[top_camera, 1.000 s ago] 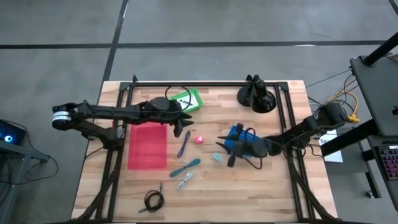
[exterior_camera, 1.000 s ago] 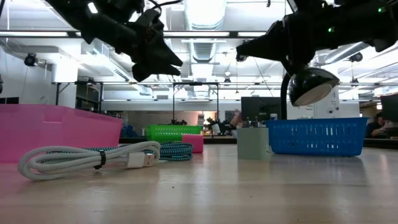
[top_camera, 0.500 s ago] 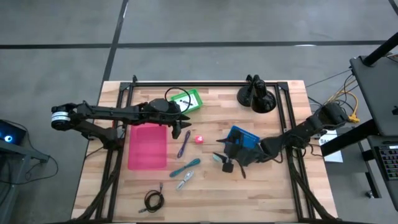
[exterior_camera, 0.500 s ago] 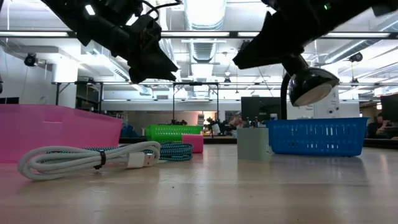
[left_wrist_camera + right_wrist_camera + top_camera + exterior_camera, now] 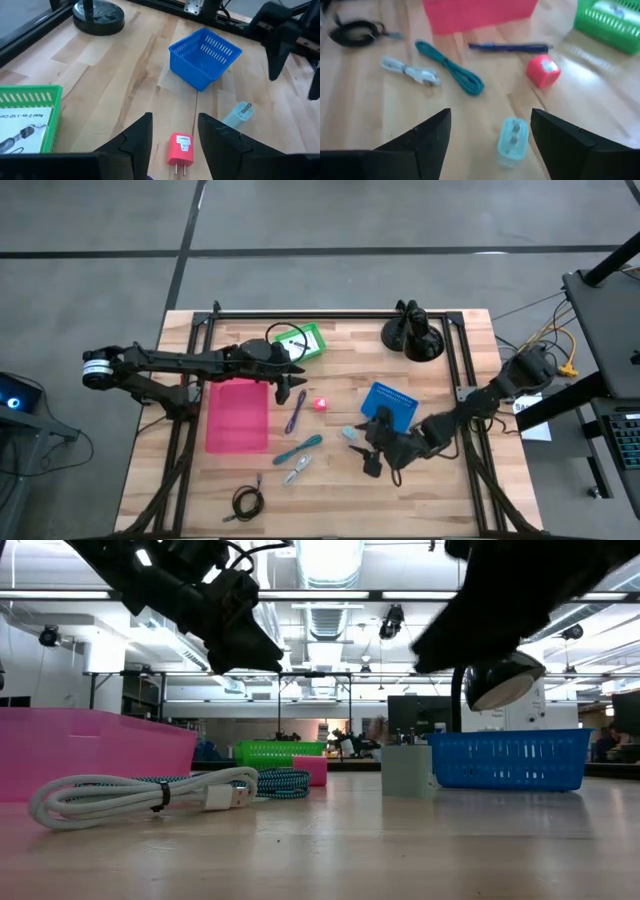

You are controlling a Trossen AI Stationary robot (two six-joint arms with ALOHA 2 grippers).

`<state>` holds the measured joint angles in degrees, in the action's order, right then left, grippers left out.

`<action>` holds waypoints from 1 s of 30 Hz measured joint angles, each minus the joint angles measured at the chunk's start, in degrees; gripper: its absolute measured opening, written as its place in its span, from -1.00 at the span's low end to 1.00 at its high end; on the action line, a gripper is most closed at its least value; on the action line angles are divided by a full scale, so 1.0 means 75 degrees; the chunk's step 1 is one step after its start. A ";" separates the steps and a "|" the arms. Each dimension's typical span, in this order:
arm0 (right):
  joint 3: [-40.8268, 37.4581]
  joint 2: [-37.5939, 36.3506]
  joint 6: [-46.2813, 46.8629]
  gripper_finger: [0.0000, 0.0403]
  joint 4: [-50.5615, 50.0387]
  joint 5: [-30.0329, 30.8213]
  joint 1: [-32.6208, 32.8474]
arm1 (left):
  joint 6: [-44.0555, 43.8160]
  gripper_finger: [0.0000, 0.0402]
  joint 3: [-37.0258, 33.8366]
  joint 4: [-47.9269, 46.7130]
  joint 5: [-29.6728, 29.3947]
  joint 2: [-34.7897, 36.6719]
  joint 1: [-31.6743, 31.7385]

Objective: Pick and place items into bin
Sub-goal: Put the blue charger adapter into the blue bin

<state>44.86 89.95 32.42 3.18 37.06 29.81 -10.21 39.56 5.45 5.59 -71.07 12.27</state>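
On the table lie a purple cable (image 5: 296, 410), a pink-red plug piece (image 5: 321, 404), a pale blue plug piece (image 5: 349, 434), a teal cable (image 5: 300, 447), a white cable (image 5: 296, 472) and a black coiled cable (image 5: 247, 502). A pink bin (image 5: 237, 415) stands at the left, a blue basket (image 5: 388, 405) at the right. My left gripper (image 5: 175, 117) hovers open above the purple cable's far end, with the pink-red piece (image 5: 179, 148) on the table below it. My right gripper (image 5: 490, 120) stands open just near-right of the pale blue piece (image 5: 512, 142), holding nothing.
A green basket (image 5: 300, 340) holding a printed card stands at the far side, and a black lamp (image 5: 412, 335) at the far right. Black frame rails run along the table's left, right and far edges. Bare wood lies near the front edge.
My right gripper has drawn back from over the blue basket toward the table's near edge and has rolled about its own axis; it now sits beside the pale blue piece. The blue basket shows uncovered. My left gripper has kept its place.
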 joint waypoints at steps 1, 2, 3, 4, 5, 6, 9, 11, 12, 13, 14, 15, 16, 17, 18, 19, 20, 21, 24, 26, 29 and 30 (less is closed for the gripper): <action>-0.0003 0.0118 0.0067 0.28 -0.0010 -0.0002 0.0004 | 0.0032 -0.30 -0.0006 0.0001 0.0000 0.0000 0.0000; -0.0003 0.0254 0.0116 0.27 -0.0002 0.0004 0.0007 | 0.0049 -0.30 -0.0012 0.0009 -0.0001 0.0000 0.0000; -0.0003 0.0397 0.0159 0.26 0.0003 0.0024 0.0007 | 0.0049 -0.30 -0.0026 0.0008 -0.0001 0.0000 0.0000; -0.0006 0.0526 0.0196 0.26 -0.0002 0.0064 0.0007 | 0.0049 -0.30 -0.0036 0.0003 0.0001 0.0000 0.0000; -0.0011 0.0638 0.0251 0.25 -0.0008 0.0116 0.0007 | 0.0052 -0.30 -0.0045 0.0003 0.0002 -0.0003 0.0000; -0.0012 0.0739 0.0320 0.25 -0.0011 0.0240 0.0010 | 0.0055 -0.30 -0.0056 0.0008 -0.0001 -0.0003 0.0000; -0.0015 0.0905 0.0399 0.24 -0.0014 0.0582 0.0030 | 0.0059 -0.30 -0.0080 0.0001 0.0001 -0.0003 0.0000; -0.0012 0.1003 0.0405 0.24 0.0024 0.0659 0.0031 | 0.0061 -0.30 -0.0080 0.0006 0.0000 -0.0003 0.0000; -0.0012 0.1029 0.0408 0.24 0.0018 0.0659 0.0031 | 0.0064 -0.30 -0.0083 0.0006 0.0000 -0.0003 0.0000; -0.0012 0.1076 0.0432 0.24 0.0008 0.0658 0.0031 | 0.0064 -0.30 -0.0085 0.0003 -0.0001 -0.0003 0.0000; -0.0012 0.1134 0.0472 0.24 0.0031 0.0659 0.0031 | 0.0064 -0.30 -0.0089 0.0003 0.0002 -0.0003 0.0000; -0.0012 0.1197 0.0516 0.24 0.0023 0.0660 0.0031 | 0.0064 -0.30 -0.0089 0.0006 -0.0001 -0.0003 0.0000; -0.0012 0.1284 0.0534 0.24 0.0024 0.0661 0.0031 | 0.0064 -0.30 -0.0089 0.0003 0.0002 -0.0003 0.0000; -0.0012 0.1365 0.0542 0.24 0.0020 0.0662 0.0031 | 0.0064 -0.30 -0.0089 0.0006 -0.0001 -0.0003 0.0000; -0.0012 0.1443 0.0542 0.24 0.0018 0.0662 0.0031 | 0.0064 -0.30 -0.0089 0.0006 0.0002 -0.0003 0.0000; -0.0012 0.1503 0.0542 0.24 0.0037 0.0662 0.0031 | 0.0064 -0.30 -0.0089 0.0004 -0.0001 -0.0003 0.0000; -0.0012 0.1559 0.0542 0.24 0.0061 0.0663 0.0025 | 0.0064 -0.30 -0.0089 0.0006 0.0001 -0.0003 0.0000; -0.0012 0.1627 0.0545 0.24 0.0083 0.0680 0.0025 | 0.0062 -0.30 -0.0089 0.0006 -0.0001 -0.0003 0.0000; -0.0012 0.1828 0.0550 0.24 0.0093 0.0714 -0.0013 | 0.0061 -0.30 -0.0089 0.0006 0.0001 -0.0003 0.0000; -0.0012 0.1916 0.0568 0.24 0.0149 0.0840 -0.0028 | 0.0061 -0.30 -0.0089 0.0006 0.0001 -0.0003 0.0000; -0.0012 0.2006 0.0568 0.24 0.0294 0.1045 -0.0049 | 0.0058 -0.30 -0.0089 0.0009 -0.0001 -0.0003 0.0000; -0.0012 0.2020 0.0567 0.23 0.0281 0.1070 -0.0057 | 0.0055 -0.30 -0.0092 0.0006 0.0002 -0.0003 0.0000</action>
<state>44.77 105.10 36.68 5.29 45.08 29.38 -9.80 38.87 5.50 5.61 -71.09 12.27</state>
